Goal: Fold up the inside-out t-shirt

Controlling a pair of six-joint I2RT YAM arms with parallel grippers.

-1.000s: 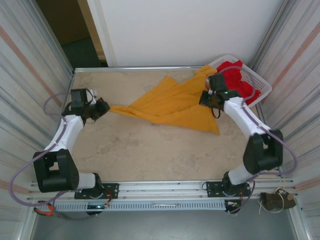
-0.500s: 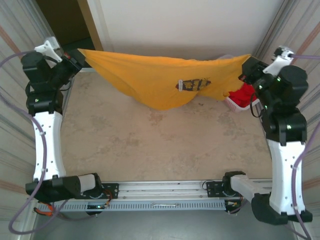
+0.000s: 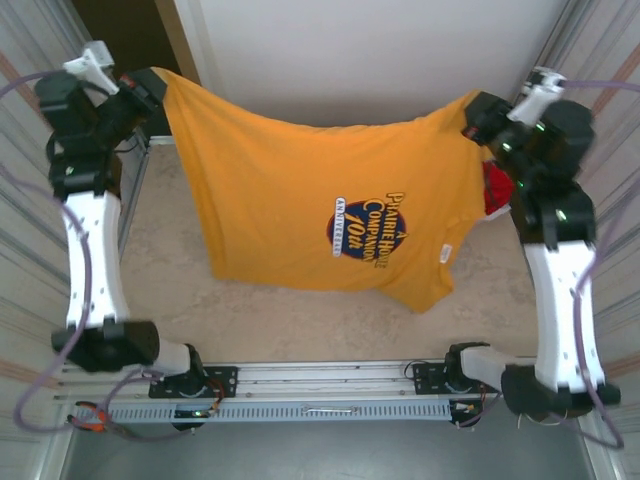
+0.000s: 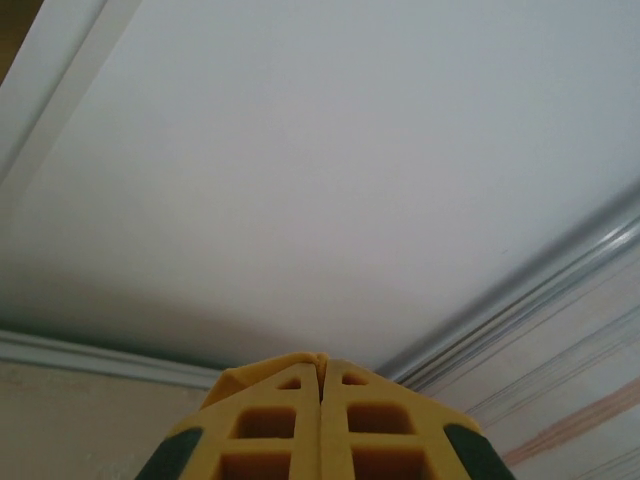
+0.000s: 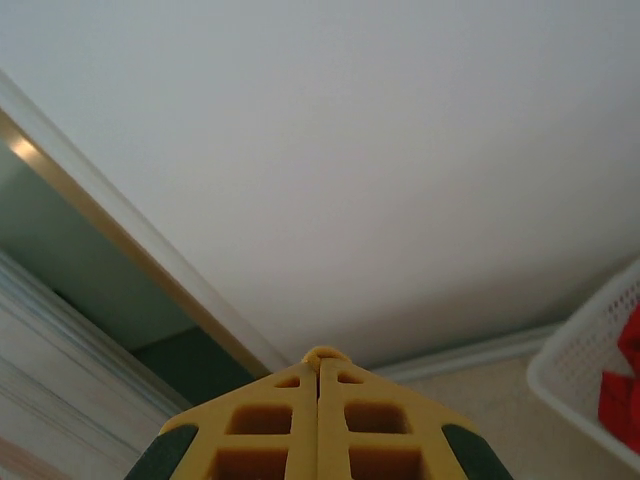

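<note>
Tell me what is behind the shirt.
Past the shirt, the table shows below the hem and the wall above. A strip of red garment peeks out at its right edge; the rest of that, and the table's middle, are covered.

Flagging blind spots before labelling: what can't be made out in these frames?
- Top view: the table beneath the t-shirt is hidden by the hanging cloth.
- Top view: the red garment is mostly covered by the t-shirt and right arm.
- Top view: the fine lettering in the graphic is too small to read.
- Wrist views: the left gripper and right gripper are shut; pinched cloth is hidden between the fingers.
</note>
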